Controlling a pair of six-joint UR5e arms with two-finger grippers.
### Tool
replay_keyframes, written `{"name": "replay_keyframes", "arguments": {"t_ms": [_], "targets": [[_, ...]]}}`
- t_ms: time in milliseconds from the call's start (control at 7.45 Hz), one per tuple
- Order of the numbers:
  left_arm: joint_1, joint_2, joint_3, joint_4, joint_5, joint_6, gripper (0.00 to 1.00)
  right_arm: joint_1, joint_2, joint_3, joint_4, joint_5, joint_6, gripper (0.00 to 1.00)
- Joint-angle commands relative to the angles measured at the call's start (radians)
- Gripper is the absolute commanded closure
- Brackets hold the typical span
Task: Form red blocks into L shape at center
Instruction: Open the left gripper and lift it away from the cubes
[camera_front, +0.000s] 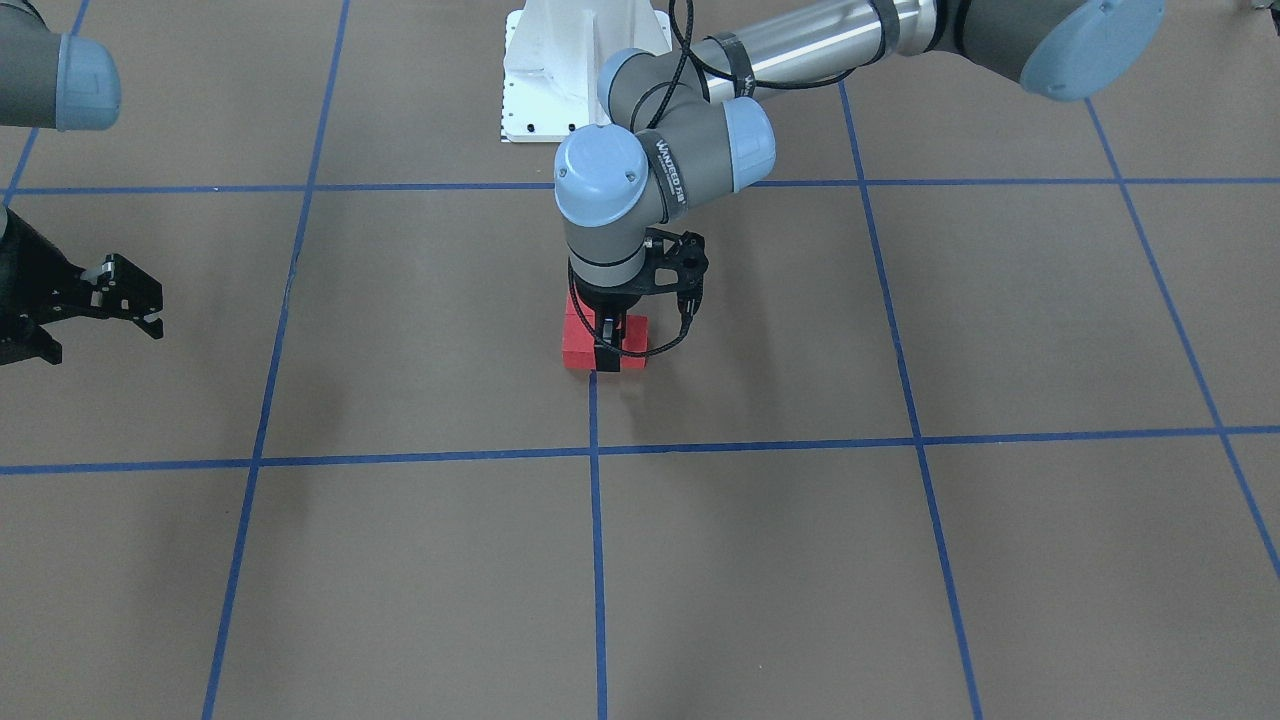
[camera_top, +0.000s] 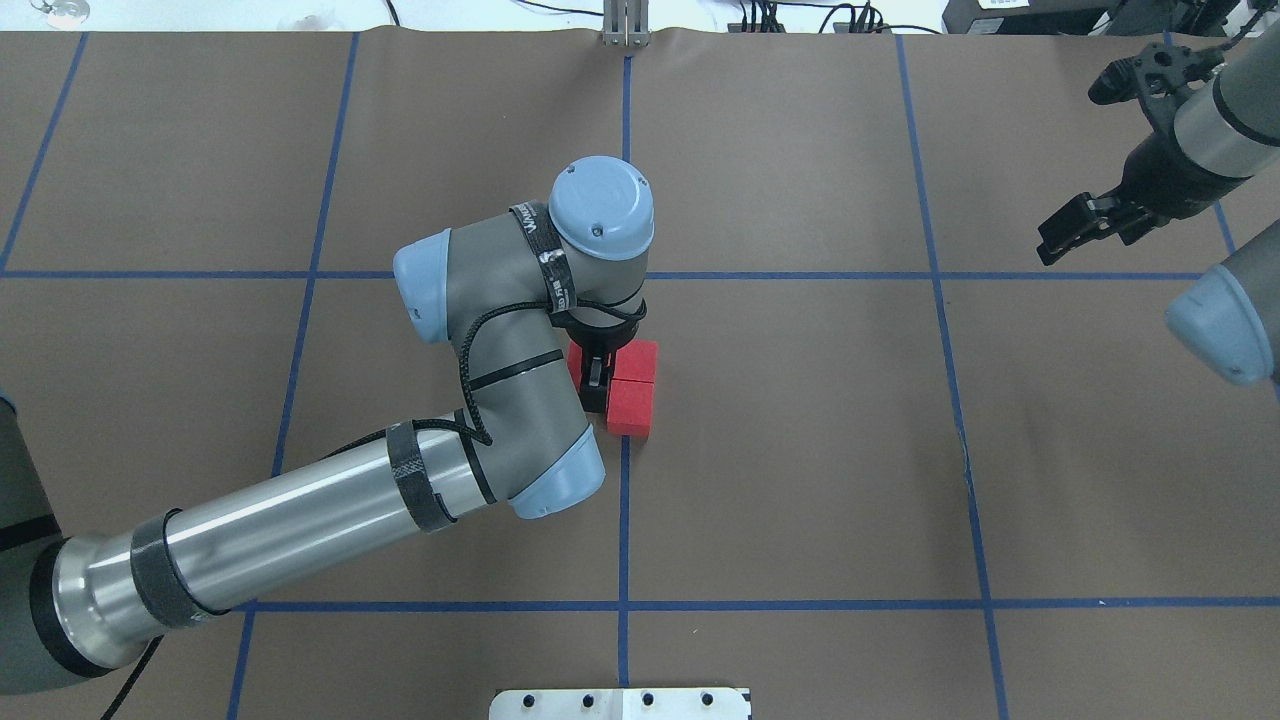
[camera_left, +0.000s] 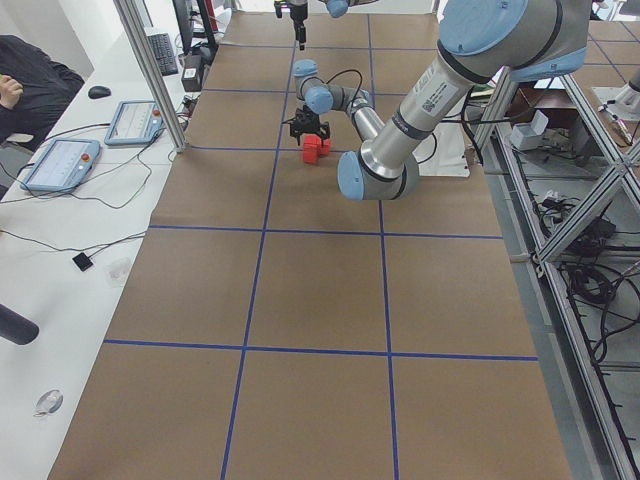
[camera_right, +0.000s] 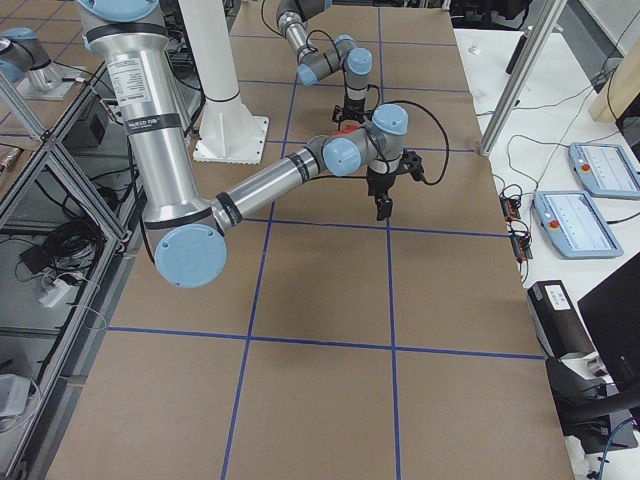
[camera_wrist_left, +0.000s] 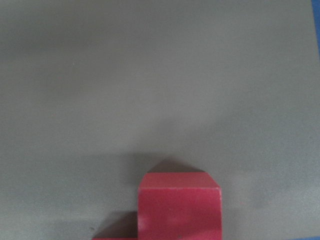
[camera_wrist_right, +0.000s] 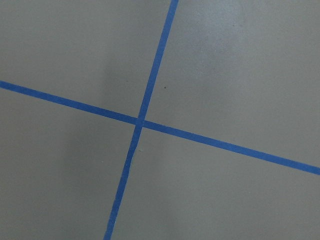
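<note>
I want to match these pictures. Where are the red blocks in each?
Front-facing: red blocks at centre.
Overhead: red blocks at centre.
Left side: red blocks upper centre.
Right side: red blocks upper centre, barely seen.
Left wrist: red blocks bottom centre.
Right wrist: not in it.
Shared landmark: blue line beneath them.

overhead and front cameras face each other, steeply down, sharing the red blocks (camera_top: 635, 362).

Three red blocks (camera_top: 630, 408): small matte cubes, flat on the brown center (camera_top: 760, 400), faces touching. In the overhead view they form an L shape (camera_top: 636, 361): two side by side in the far row, the third tight against the near face of the right one. The left block is partly hidden. The group straddles the blue tape line (camera_top: 624, 500).
</note>
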Motion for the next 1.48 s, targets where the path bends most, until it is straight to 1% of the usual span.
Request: {"name": "replay_keyframes", "arguments": {"t_ms": [0,134,268,403,537,671,805,940,1074,1208,1342], "targets": [[-0.02,-0.001,-0.068,0.097,-0.002,0.001,0.0,0.0,0.005,0.0,0.0,0.0,0.001,0.01],[-0.043,-0.001,-0.119,0.158,-0.003,0.041,0.0,0.0,0.01,0.006,0.0,-0.002,-0.001,0.01],[-0.049,0.007,-0.17,0.206,0.001,0.149,0.0,0.002,0.013,0.006,0.003,-0.008,-0.002,0.01],[-0.074,0.016,-0.191,0.206,0.007,0.228,0.0,0.012,0.014,0.001,0.009,-0.009,-0.011,0.01],[-0.1,0.052,-0.231,0.205,0.009,0.35,0.0,0.012,0.011,0.0,0.023,-0.012,-0.013,0.01],[-0.12,0.124,-0.324,0.206,0.007,0.515,0.0,0.011,0.016,-0.006,0.023,-0.024,-0.001,0.01],[-0.143,0.26,-0.472,0.205,0.007,0.685,0.0,0.02,0.013,-0.009,0.025,-0.076,-0.002,0.01],[-0.164,0.412,-0.624,0.203,0.004,0.903,0.0,0.021,0.011,-0.011,0.031,-0.112,-0.001,0.01],[-0.186,0.542,-0.74,0.202,0.003,1.025,0.0,0.032,-0.004,-0.013,0.034,-0.113,0.019,0.01],[-0.239,0.629,-0.798,0.193,-0.003,1.11,0.0,0.055,-0.048,-0.014,0.069,-0.107,0.027,0.01],[-0.3,0.695,-0.828,0.191,-0.008,1.261,0.0,0.101,-0.086,-0.043,0.122,-0.1,0.025,0.01]]}}
